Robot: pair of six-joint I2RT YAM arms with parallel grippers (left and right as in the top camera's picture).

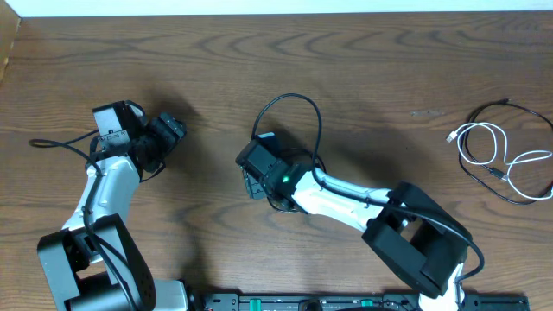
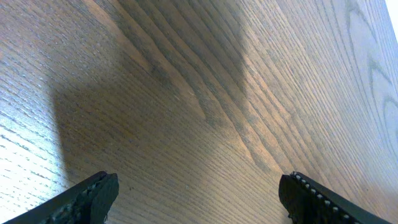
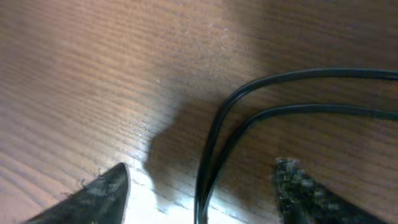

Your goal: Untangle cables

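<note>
Left fingers (image 2: pixel 93 194) and right fingers (image 3: pixel 102 190) both wide; cables (image 1: pixel 503 154) lie tangled at the tabletop's (image 1: pixel 259 52) far right, well apart, so the right pair should reach over and pinch one cord near its plug.

Cables (image 1: pixel 504 154) on table (image 1: pixel 346 69), far right (beyond right arm (image 1: pixel 346 194))

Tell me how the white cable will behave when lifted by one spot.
The white cable lies in loose loops, so it will probably droop limply. It overlaps the black cable, so lifting may drag that along.
</note>
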